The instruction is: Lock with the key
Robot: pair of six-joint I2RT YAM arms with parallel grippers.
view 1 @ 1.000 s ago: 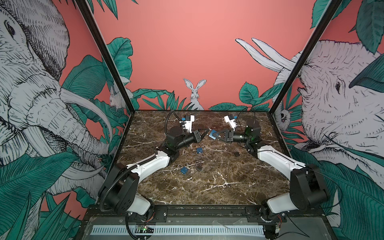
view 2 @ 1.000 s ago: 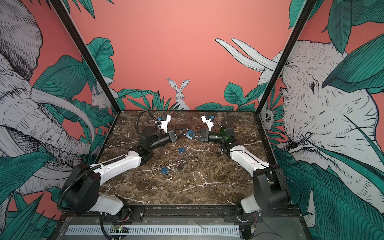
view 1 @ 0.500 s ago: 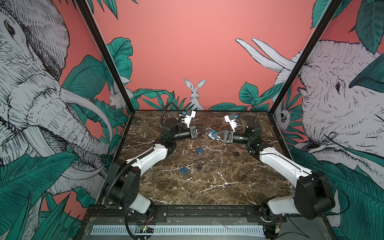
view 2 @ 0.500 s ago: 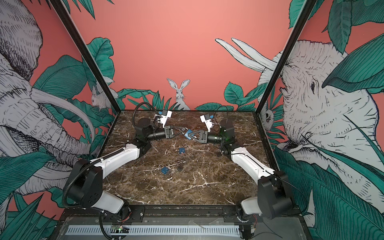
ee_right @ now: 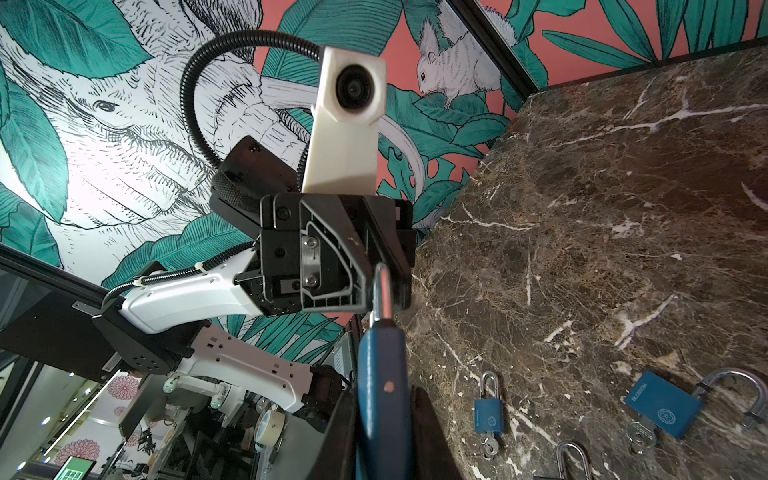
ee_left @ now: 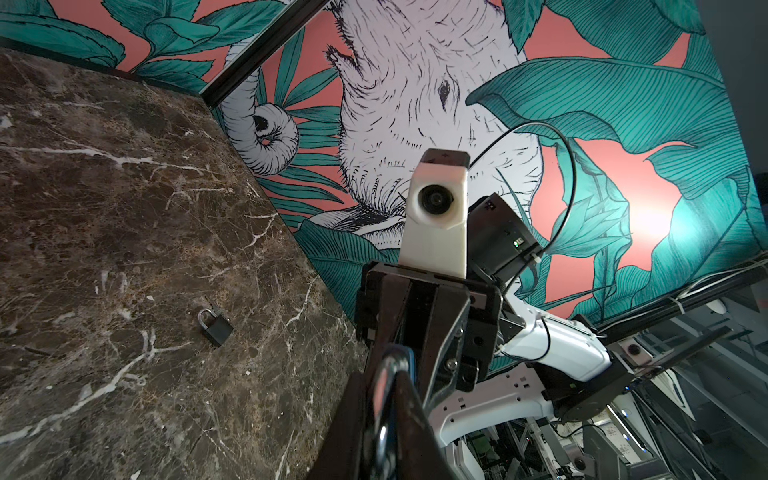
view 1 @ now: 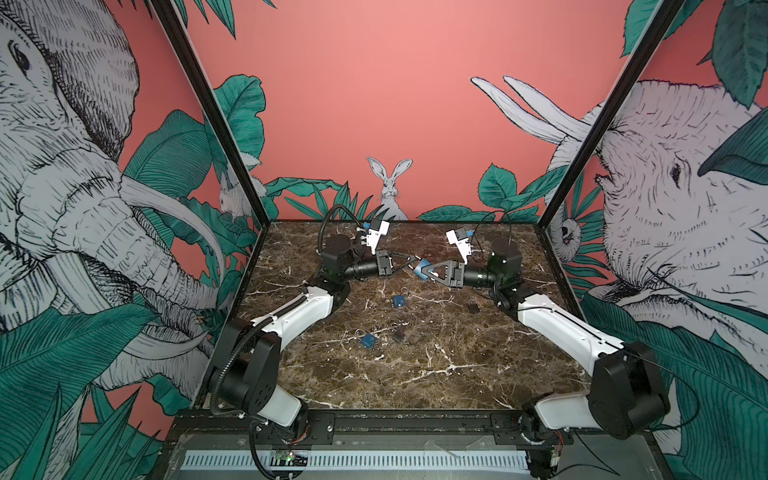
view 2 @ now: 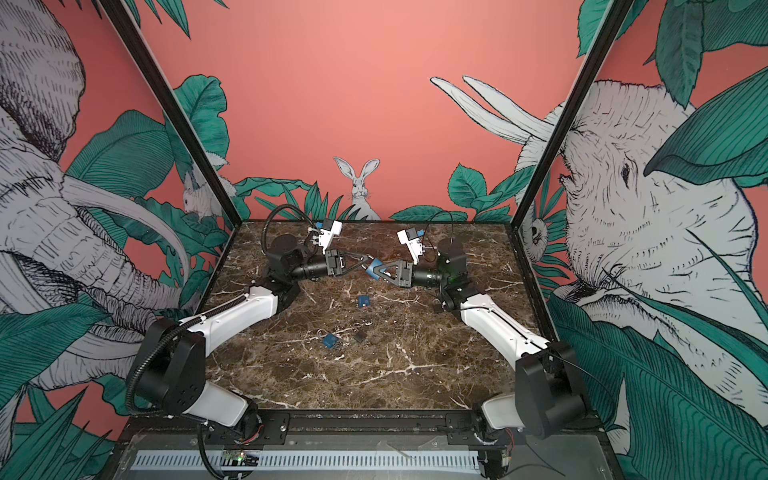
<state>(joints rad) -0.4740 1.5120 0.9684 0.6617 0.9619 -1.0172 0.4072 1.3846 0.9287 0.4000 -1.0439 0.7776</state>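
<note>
A blue padlock [view 1: 423, 266] hangs in the air above the back middle of the marble table in both top views. My right gripper [ee_right: 380, 415] is shut on its blue body [ee_right: 380, 395]. My left gripper [ee_left: 384, 386] faces it from the left and is shut on the silver shackle [ee_left: 392, 359]. Both top views show the two grippers meeting tip to tip at the padlock [view 2: 375, 266]. A silver key shows at the held padlock's lower end.
Two blue padlocks [view 1: 399, 301] [view 1: 368, 340] and two dark ones [view 1: 398, 336] [view 1: 473, 306] lie on the table [view 1: 415, 374] below the grippers. Keys on rings [ee_right: 640, 432] hang from the blue ones. Printed walls stand on three sides.
My left gripper has levelled out while shut on the shackle of the padlock. My right gripper has held the padlock almost still.
</note>
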